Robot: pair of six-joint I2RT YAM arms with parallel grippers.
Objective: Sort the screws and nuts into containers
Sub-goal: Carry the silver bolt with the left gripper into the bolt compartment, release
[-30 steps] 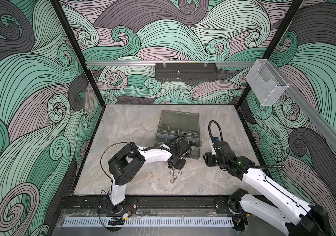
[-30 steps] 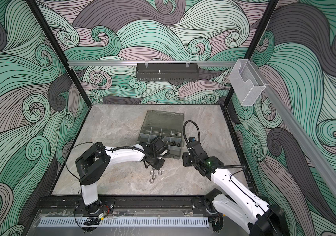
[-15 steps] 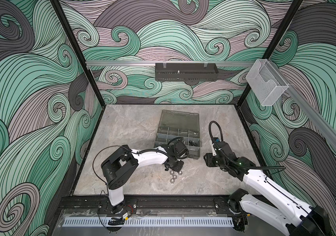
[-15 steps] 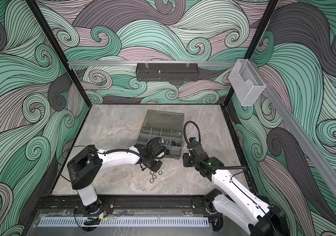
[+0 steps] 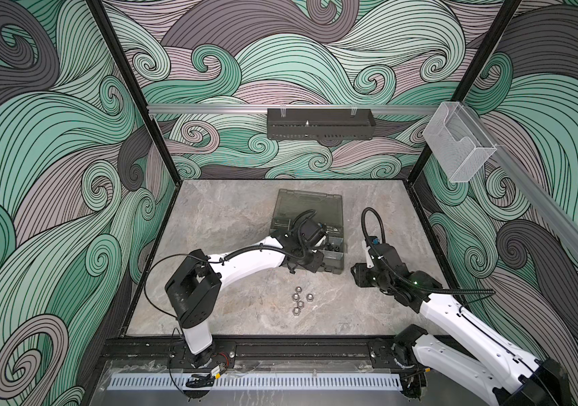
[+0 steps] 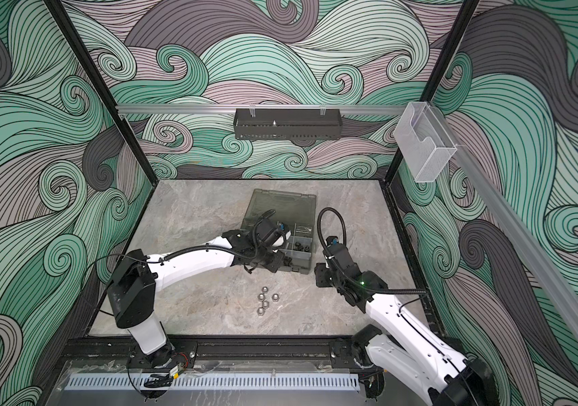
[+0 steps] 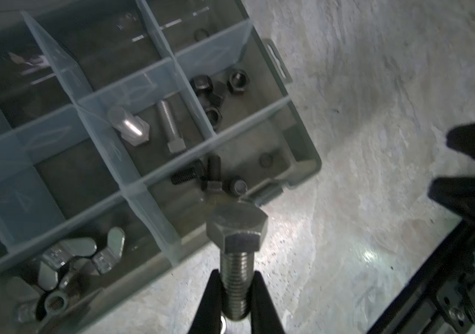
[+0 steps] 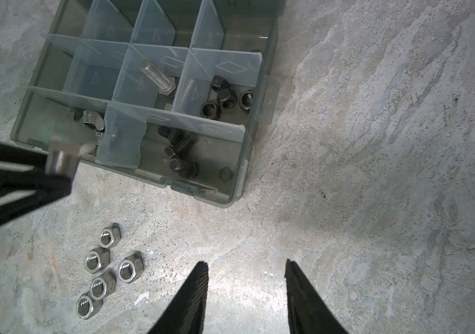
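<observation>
Left gripper (image 7: 236, 274), clamped on a silver screw (image 7: 237, 231), has lifted from beside the nuts (image 8: 100, 271) to the six-o'clock edge of the case (image 7: 311, 162). Delivery seems next, probably the silver-screw compartment (image 7: 146, 159). Right gripper (image 8: 246, 269) waits at four o'clock, jaws apart.

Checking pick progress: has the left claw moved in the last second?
Yes: left claw went from the loose nuts toward the organizer case, gripping a silver screw.

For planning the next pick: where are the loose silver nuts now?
In both top views the nuts lie clustered on the table, near the middle, just in front of the case.
</observation>
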